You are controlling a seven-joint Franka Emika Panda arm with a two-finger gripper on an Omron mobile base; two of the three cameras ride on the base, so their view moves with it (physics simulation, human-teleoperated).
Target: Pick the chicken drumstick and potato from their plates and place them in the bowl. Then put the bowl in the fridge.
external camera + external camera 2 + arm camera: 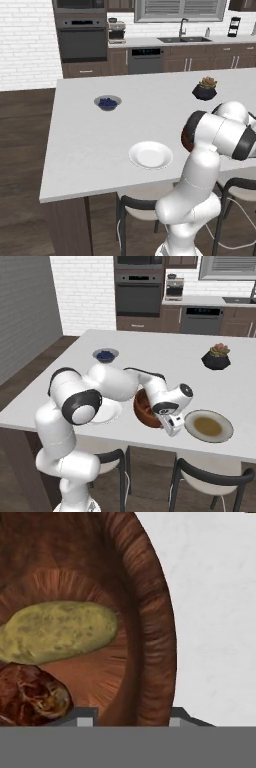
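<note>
Hand view: the gripper (131, 716) fingers straddle the bowl (155, 637) wall, clamped on its rim; potato (57, 632) and chicken drumstick (30, 694) lie inside, left of the fingers.

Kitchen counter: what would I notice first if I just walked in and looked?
Probably the big white robot arm bending low over the wooden bowl at the counter's near edge. Up close, the bowl already holds the yellowish potato and the reddish-brown chicken drumstick, side by side, and the jaws straddle its rim. Two plates sit either side of it, a bare white plate and a grey-rimmed plate with something brownish in it.
</note>
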